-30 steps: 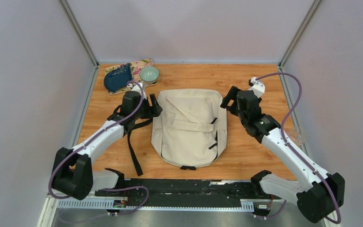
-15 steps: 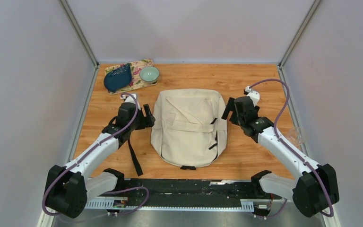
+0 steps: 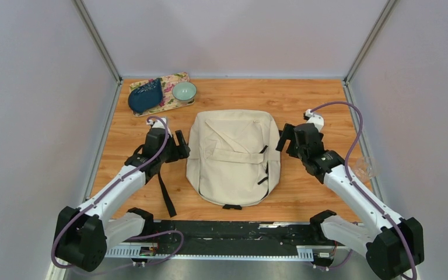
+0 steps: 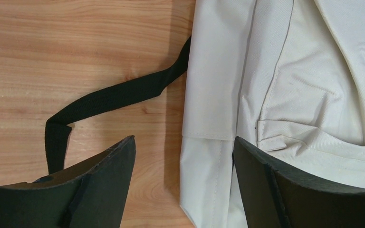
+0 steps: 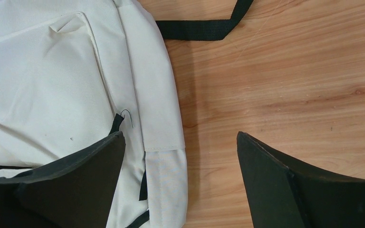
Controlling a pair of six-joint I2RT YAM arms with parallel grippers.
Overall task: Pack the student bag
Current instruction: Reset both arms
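The cream student bag (image 3: 233, 156) lies flat in the middle of the table, front pocket up, with a black strap (image 3: 164, 189) trailing off its left side. My left gripper (image 3: 182, 144) is open and empty at the bag's upper left edge. In the left wrist view its jaws straddle the bag's side seam (image 4: 209, 142), with the black strap (image 4: 109, 97) on the wood beside it. My right gripper (image 3: 282, 137) is open and empty at the bag's upper right edge. In the right wrist view its jaws straddle the bag's edge (image 5: 164, 156).
At the back left a floral mat (image 3: 176, 80) holds a dark blue pouch (image 3: 144, 97) and a pale green bowl (image 3: 184, 91). A clear plastic item (image 3: 364, 170) lies at the right table edge. Grey walls enclose the table on three sides.
Both arms have pulled back toward the near edge and lowered. The left gripper moved from the bag's top left corner down beside its left edge. The right gripper shifted slightly toward the near edge.
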